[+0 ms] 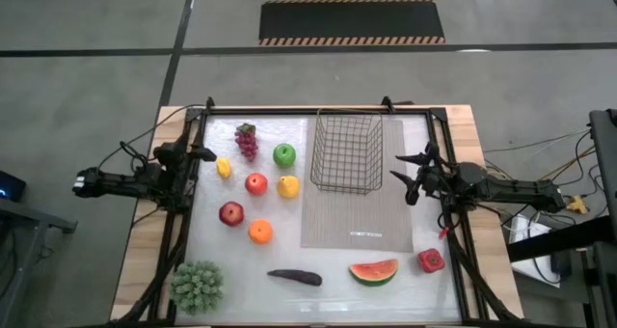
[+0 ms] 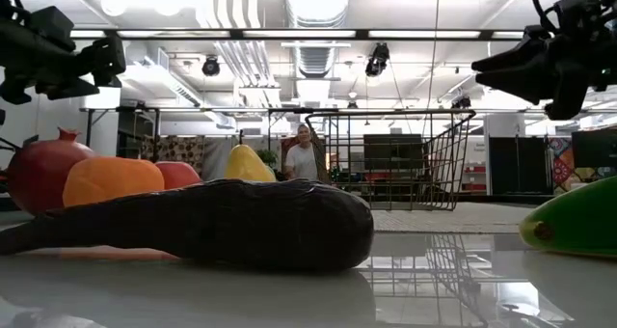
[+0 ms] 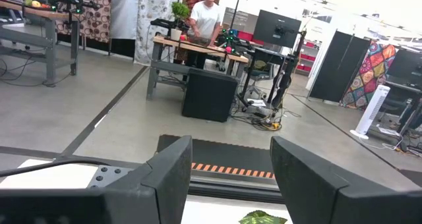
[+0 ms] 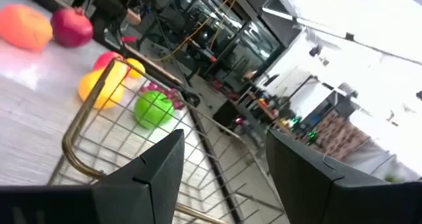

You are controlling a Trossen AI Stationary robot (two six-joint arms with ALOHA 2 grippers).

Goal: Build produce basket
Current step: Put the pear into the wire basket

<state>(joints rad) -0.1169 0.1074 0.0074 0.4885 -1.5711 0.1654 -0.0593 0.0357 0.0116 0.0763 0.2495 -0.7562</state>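
The black wire basket [image 1: 347,152] stands empty on the far part of the grey mat [image 1: 357,217]. Left of it lie purple grapes [image 1: 247,140], a green apple [image 1: 283,155], a red apple [image 1: 255,183], a yellow pear [image 1: 287,186], a dark red fruit [image 1: 230,213] and an orange [image 1: 260,232]. The eggplant [image 1: 295,277], watermelon slice [image 1: 373,271] and red pepper [image 1: 430,260] lie near the front edge. My left gripper [image 1: 206,155] is open and empty at the table's left side. My right gripper [image 1: 400,177] is open and empty, just right of the basket; its wrist view shows the basket's rim [image 4: 86,128].
A small yellow fruit [image 1: 224,167] lies by my left gripper. A green leafy bunch [image 1: 197,286] sits at the near left corner. A black frame [image 1: 318,110] borders the table. A person [image 2: 307,157] stands in the room beyond the far edge.
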